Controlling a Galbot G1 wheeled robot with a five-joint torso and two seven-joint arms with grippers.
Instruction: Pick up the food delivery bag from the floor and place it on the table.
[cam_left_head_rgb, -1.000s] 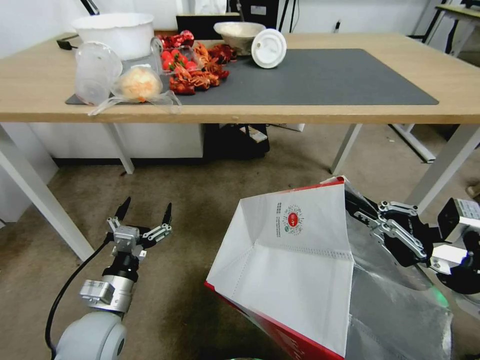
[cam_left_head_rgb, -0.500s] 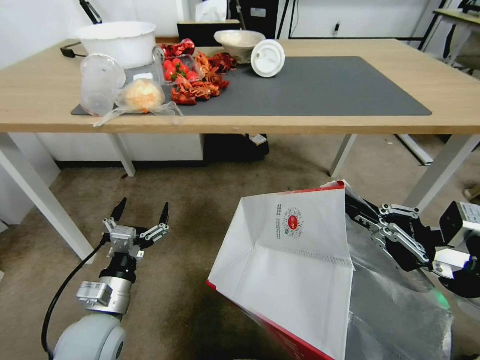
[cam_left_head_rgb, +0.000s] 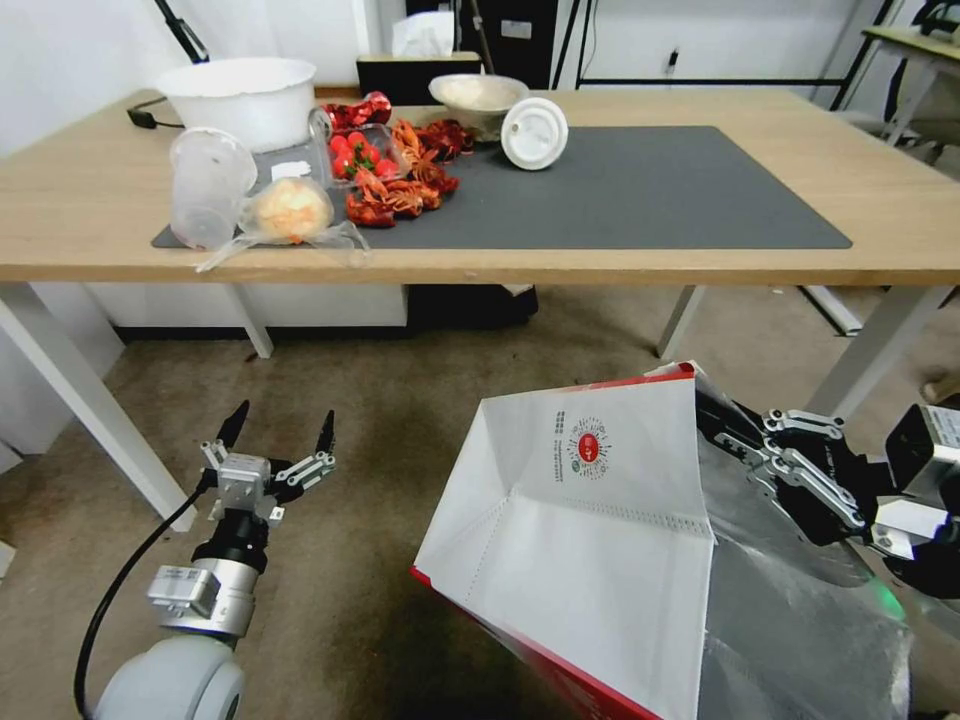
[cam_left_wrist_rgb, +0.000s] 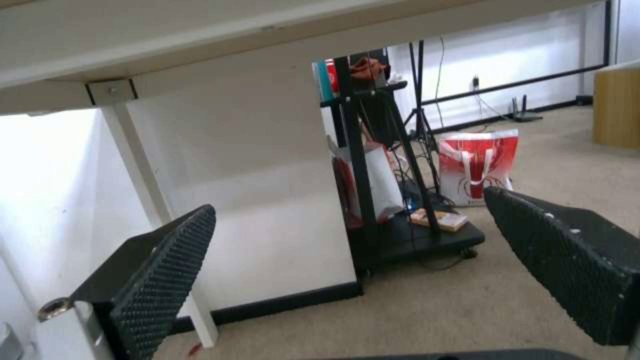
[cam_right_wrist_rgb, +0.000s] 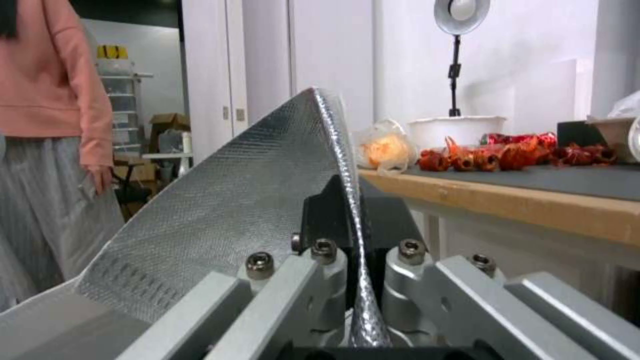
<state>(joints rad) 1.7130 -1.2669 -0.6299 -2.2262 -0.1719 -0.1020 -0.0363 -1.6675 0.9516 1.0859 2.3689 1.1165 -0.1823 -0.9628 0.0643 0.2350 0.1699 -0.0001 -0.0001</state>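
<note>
The big wooden table (cam_left_head_rgb: 900, 215) stands ahead, and the right half of its dark mat (cam_left_head_rgb: 650, 190) is bare, with bowls, red crayfish and a wrapped bun crowded near the mat's left end. The food delivery bag (cam_left_head_rgb: 600, 540) is not on the table yet. It hangs tilted and open below the table's front edge, near the right front leg, over the brown floor (cam_left_head_rgb: 380, 420). The right gripper (cam_left_head_rgb: 722, 420) is pinched tight on the bag's rim at its top right corner, so the picking up looks done and the lifting onto the table is left. The left gripper (cam_left_head_rgb: 278, 426) waits low near the left front leg, its two black fingers spread apart and holding nothing. The head view shows the upper part of the bag with its red logo. The right wrist view shows up close the silver rim squeezed between the metal fingers (cam_right_wrist_rgb: 293, 290), with the table edge beside it. The left wrist view looks under the table, between its own two wide-apart fingers.
</note>
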